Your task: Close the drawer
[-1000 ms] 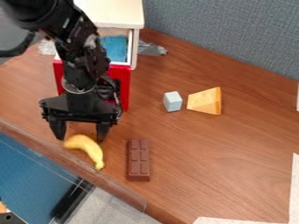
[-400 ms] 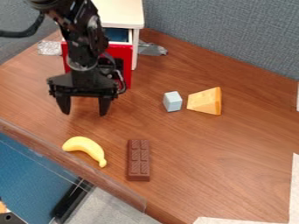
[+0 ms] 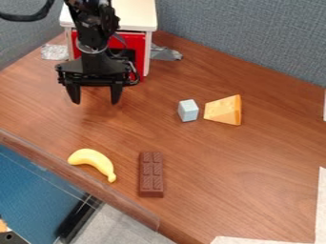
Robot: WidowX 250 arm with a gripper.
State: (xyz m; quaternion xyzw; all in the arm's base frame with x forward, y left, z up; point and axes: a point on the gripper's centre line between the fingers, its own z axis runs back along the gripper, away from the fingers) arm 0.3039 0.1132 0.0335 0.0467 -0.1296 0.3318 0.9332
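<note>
Spanning most of the view, the wooden table held everything, with the white cabinet standing at its far left. The black arm came down in front of that cabinet, having travelled toward the far side since the earlier frames. The red-fronted drawer had gone with it: a second before, it stuck well out and showed blue inside, then a narrower strip, and now its face sat close under the cabinet top with no interior in sight. That meant the push had worked and the task looked all but done, though the arm hid part of the front, so whether it sat fully flush could not be told. The gripper hung just on the near side of the drawer, its two fingers apart with nothing between them. At most a short further nudge seemed called for, then a clear retreat; pulling back while snagged on the front could have dragged it out again. Near the front edge, the chocolate bar lay right of the banana, and farther right the cheese wedge rested beside the small pale cube. None of these four had shifted lately.
</note>
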